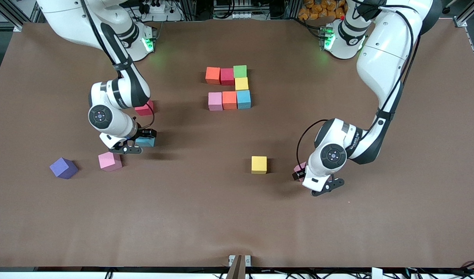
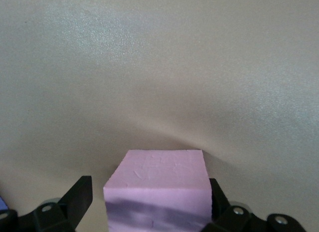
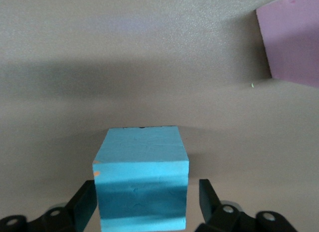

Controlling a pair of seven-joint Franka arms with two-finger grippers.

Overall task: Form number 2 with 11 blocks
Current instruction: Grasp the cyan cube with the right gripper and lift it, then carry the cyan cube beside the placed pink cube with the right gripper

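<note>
Front view hid most of two blocks: a light blue block under the right hand and a pink block tucked beside the left hand. Each wrist view cut its block off at the frame edge. The left hand stood wide open astride the pink block. The right hand's fingers flanked the blue block, gaps showing, gripping nothing. Seven blocks of the number 2 sat mid-table, nearer the bases.
</note>
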